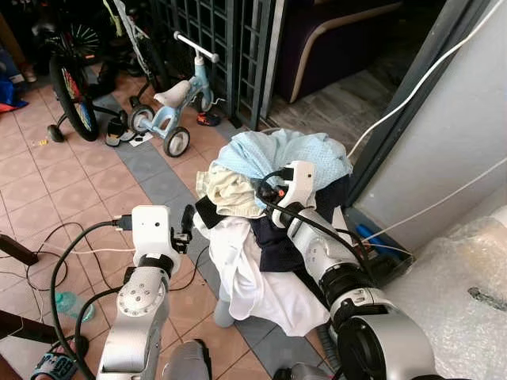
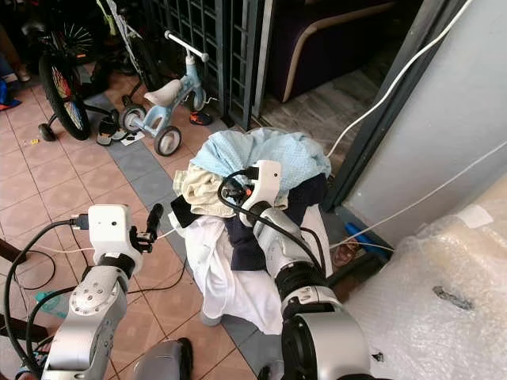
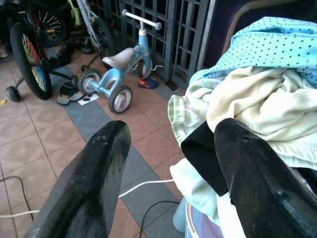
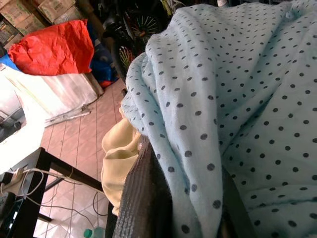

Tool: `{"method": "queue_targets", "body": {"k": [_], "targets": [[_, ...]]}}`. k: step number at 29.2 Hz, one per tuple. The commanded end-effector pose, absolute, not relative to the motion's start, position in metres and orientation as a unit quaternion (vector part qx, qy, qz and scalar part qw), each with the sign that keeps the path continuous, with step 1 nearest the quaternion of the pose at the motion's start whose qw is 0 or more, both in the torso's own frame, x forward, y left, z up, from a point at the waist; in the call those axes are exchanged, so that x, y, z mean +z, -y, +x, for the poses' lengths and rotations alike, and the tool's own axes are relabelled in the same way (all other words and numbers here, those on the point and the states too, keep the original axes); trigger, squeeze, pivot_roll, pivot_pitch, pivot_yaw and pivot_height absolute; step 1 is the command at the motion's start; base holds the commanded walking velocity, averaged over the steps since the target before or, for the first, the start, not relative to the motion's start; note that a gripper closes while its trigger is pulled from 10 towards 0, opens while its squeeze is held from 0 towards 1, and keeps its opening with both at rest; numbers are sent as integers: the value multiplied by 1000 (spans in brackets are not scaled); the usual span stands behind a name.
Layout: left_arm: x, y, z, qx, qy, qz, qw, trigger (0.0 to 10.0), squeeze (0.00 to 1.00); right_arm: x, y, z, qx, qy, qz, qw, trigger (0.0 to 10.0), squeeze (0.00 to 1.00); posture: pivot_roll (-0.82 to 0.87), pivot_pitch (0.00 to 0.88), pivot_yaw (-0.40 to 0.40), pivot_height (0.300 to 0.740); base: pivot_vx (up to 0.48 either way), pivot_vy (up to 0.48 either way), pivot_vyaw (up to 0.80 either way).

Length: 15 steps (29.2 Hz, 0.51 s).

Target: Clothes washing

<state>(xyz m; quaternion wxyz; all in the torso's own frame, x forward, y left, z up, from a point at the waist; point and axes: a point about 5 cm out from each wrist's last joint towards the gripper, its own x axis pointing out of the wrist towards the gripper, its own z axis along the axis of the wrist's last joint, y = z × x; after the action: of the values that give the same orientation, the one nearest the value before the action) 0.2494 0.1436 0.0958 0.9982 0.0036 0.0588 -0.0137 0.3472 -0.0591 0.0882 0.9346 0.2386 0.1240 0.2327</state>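
Two grippers meet a laundry pile (image 1: 261, 206): the right gripper (image 4: 185, 198) pinches the dotted blue cloth (image 1: 277, 154) for lifting; the left gripper (image 3: 168, 168) waits spread, empty, beside it.

Ahead of you the pile of clothes (image 1: 269, 198) sits heaped between your two arms, with the tricycle (image 1: 176, 103) and bicycle (image 1: 71, 87) behind it to the left, the wall (image 1: 459, 134) to its right, and cables (image 1: 55, 253) on the floor (image 1: 47, 190) at your left.
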Motion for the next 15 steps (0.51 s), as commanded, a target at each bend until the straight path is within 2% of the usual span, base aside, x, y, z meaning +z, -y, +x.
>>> {"method": "queue_targets", "body": {"k": [1, 9, 12, 15], "targets": [[94, -144, 249, -15, -62, 7, 998, 10000, 0, 101, 61, 353, 229, -94, 249, 936, 0, 0, 133, 65, -17, 740, 0, 0, 0], [94, -143, 251, -19, -62, 8, 998, 10000, 0, 121, 66, 362, 207, -62, 272, 938, 0, 0, 121, 63, -16, 740, 0, 0, 0], [97, -140, 252, -26, -50, 17, 998, 10000, 0, 146, 69, 363, 221, -19, 297, 929, 0, 0, 110, 60, -15, 740, 0, 0, 0], [100, -138, 254, -29, -40, 23, 999, 10000, 0, 170, 83, 352, 251, 28, 322, 912, 0, 0, 89, 57, -16, 740, 0, 0, 0]]}}
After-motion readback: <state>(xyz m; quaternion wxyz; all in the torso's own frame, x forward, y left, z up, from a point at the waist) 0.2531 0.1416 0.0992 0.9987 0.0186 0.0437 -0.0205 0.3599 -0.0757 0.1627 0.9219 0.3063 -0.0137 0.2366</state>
